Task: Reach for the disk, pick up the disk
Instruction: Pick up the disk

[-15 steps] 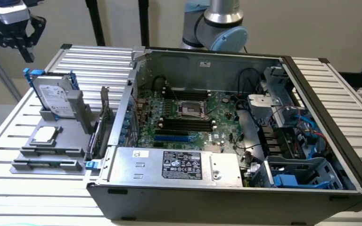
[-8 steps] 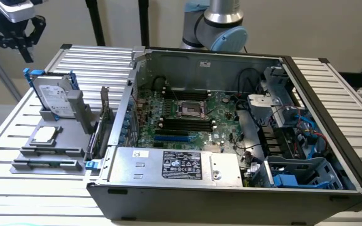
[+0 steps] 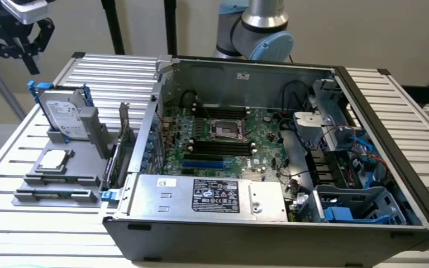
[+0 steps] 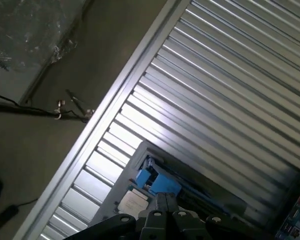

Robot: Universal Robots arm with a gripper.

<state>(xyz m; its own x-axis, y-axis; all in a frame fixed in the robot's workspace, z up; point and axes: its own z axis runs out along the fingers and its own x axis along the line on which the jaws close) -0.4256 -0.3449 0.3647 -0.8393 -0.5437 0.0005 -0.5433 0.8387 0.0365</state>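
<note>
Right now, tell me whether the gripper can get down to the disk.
Probably yes: the gripper hangs above the disk, off toward the exterior view's left. The disk stands on edge in its grey holder, top edge bare, with nothing between them.

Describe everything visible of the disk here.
The disk is a flat silver-grey metal slab with a white, black-printed label and blue plastic rails on its edges. It stands on edge, leaning back, in a grey holder at the exterior view's left. The end effector hangs above it, apart.
</note>
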